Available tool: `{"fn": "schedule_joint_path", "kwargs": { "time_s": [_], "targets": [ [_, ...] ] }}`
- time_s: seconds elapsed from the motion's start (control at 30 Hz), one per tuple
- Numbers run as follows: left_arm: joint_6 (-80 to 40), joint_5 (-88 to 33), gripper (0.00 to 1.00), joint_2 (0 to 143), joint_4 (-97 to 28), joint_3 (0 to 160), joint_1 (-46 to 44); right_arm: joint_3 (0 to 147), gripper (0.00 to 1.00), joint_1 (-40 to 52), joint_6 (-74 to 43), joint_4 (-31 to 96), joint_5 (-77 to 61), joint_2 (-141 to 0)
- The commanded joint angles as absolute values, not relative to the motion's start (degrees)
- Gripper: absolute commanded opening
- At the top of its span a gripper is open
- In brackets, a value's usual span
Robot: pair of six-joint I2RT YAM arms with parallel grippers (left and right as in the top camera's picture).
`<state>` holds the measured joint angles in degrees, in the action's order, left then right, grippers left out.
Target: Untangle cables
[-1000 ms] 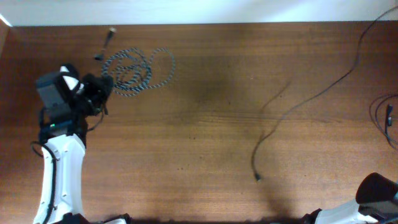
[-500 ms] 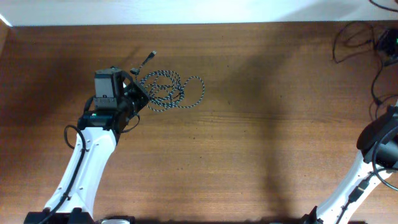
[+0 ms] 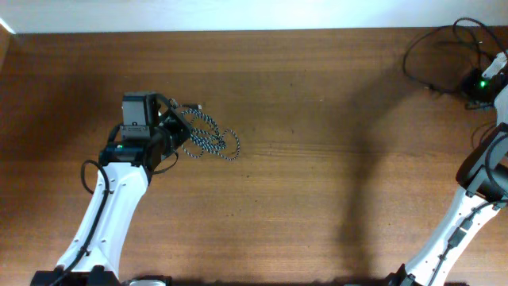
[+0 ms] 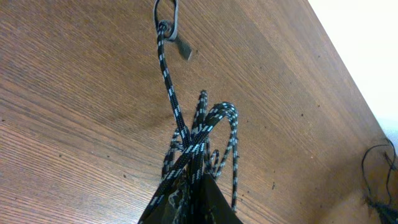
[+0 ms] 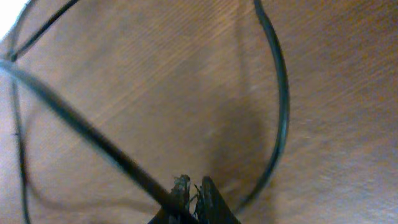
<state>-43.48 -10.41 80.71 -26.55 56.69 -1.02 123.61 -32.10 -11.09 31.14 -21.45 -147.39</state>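
Observation:
A black-and-white braided cable (image 3: 208,137) hangs bunched above the wooden table at the left. My left gripper (image 3: 176,131) is shut on it. In the left wrist view the braided cable (image 4: 186,134) rises from my closed jaws (image 4: 194,186) and ends in a plug (image 4: 182,48). A thin black cable (image 3: 432,56) loops at the far right corner. My right gripper (image 3: 486,79) is shut on it there. In the right wrist view the black cable (image 5: 93,140) runs into my closed jaws (image 5: 194,190).
The wooden table (image 3: 317,175) spans the view, with a white wall along its far edge. The left arm's white body (image 3: 111,214) stretches along the left front. The right arm (image 3: 468,199) rises along the right edge.
My left gripper has pulled the braided cable into a tighter bunch. My right arm has come down at the far right corner, drawing the black cable off the middle of the table.

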Motion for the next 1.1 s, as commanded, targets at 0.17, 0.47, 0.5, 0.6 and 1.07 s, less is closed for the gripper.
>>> {"fn": "schedule_joint_path", "kwargs": {
  "time_s": [0.17,0.47,0.5,0.6,1.07],
  "targets": [
    [-42.7,-12.2,0.0,80.9,-21.9,56.9,-2.9,136.4,0.99,-39.2,-14.5,36.6,-27.5,-137.8],
    [-63.6,-8.6,0.0,123.2,47.6,72.0,-52.1,140.0,0.99,-39.8,-8.6,49.8,-44.0,-101.3],
    [-63.6,-12.8,0.0,128.5,45.9,78.1,-54.3,140.0,0.99,-39.8,-8.6,51.0,-44.0,-101.1],
    [-45.4,-15.4,0.01,135.3,29.4,96.0,-58.8,140.0,0.99,-39.8,-8.6,53.2,-44.1,-101.1],
    [-5.6,-27.3,0.99,137.7,-6.6,108.9,-47.5,140.0,0.99,-39.8,-9.9,56.4,-44.9,-101.1]
  ]
}}
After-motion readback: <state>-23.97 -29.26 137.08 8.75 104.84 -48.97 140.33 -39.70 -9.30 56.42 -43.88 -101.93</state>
